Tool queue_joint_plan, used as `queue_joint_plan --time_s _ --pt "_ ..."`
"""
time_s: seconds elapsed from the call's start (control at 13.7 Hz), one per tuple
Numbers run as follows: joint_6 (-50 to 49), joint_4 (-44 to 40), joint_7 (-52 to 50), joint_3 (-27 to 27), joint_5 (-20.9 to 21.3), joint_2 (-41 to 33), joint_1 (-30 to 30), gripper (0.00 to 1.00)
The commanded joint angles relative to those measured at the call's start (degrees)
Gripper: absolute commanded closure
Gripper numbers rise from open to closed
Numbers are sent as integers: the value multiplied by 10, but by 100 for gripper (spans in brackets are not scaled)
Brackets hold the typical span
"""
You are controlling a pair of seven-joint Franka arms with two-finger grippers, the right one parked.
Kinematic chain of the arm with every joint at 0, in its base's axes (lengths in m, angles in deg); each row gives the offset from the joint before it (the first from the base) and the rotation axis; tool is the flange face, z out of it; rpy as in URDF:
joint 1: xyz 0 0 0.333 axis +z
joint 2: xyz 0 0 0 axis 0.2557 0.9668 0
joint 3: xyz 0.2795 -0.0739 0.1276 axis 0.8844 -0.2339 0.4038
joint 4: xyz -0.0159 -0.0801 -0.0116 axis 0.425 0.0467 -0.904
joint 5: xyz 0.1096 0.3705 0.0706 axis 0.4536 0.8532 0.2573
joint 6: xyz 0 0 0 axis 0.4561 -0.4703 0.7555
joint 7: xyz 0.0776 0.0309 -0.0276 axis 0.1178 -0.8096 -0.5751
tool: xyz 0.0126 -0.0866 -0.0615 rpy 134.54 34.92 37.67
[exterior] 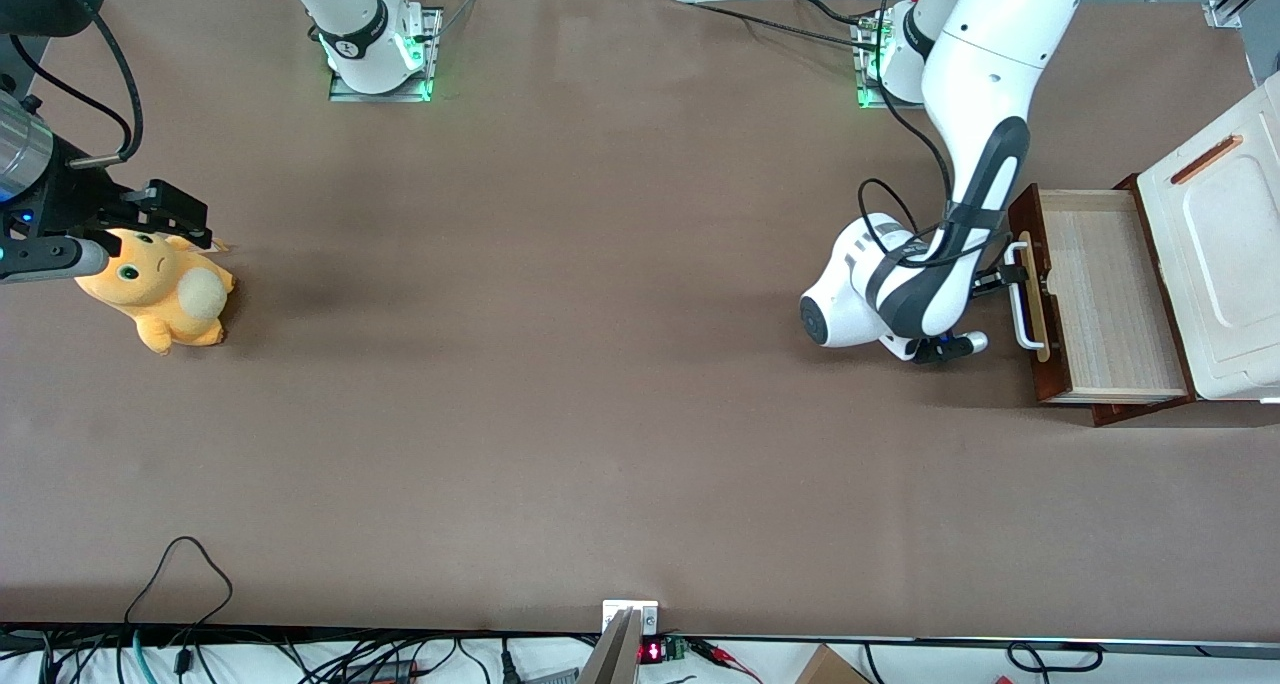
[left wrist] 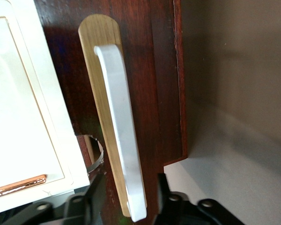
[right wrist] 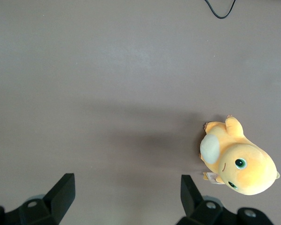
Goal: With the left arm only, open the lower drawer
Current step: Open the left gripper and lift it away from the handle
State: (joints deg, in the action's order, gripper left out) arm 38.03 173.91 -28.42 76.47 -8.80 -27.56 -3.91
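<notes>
Gripper: small black two-finger gripper (left wrist: 129,197) of the glossy white left arm (exterior: 975,164), at the drawer front; its fingers (left wrist: 94,194) stand one on each side of the handle's end, a narrow gap showing on either side, not pressed on it.
Handle: white loop handle (left wrist: 119,126) on a pale wood strip (left wrist: 97,51), running along the drawer front.
Drawer: shallow lower drawer with dark red-brown wooden front (exterior: 1095,294), pulled well out of the cabinet at the working arm's end of the table; light wood floor exposed, nothing in it.
Cabinet: white top panel with an orange-brown slot (exterior: 1215,264), above the drawer's inner end.
Drawer edges: front edge stands out over the brown table (exterior: 560,364); the arm's wrist lies just in front of it.
Open room: broad bare tabletop from the drawer front toward the parked arm's end.
Other item: orange plush toy with a cream belly (exterior: 165,289), at the parked arm's end, well apart from the drawer.
</notes>
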Motion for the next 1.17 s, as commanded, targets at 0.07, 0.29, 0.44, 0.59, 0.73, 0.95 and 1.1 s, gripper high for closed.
queue_joint_plan --time_s 0.07,0.29,0.44,0.59,0.73,0.95,1.1 --pt "-11 -9 11 3 -14 -4 -3 0" --pt "-11 -9 12 3 -14 -4 -3 0" --pt "-10 -14 17 2 -19 -7 -3 0" --pt "-9 -68 73 12 -70 -10 0 0" --pt "-9 -113 142 33 -108 -23 0 0" --pt "-6 -138 196 51 -139 -54 4 0" --pt "2 -156 241 64 -168 -82 14 0"
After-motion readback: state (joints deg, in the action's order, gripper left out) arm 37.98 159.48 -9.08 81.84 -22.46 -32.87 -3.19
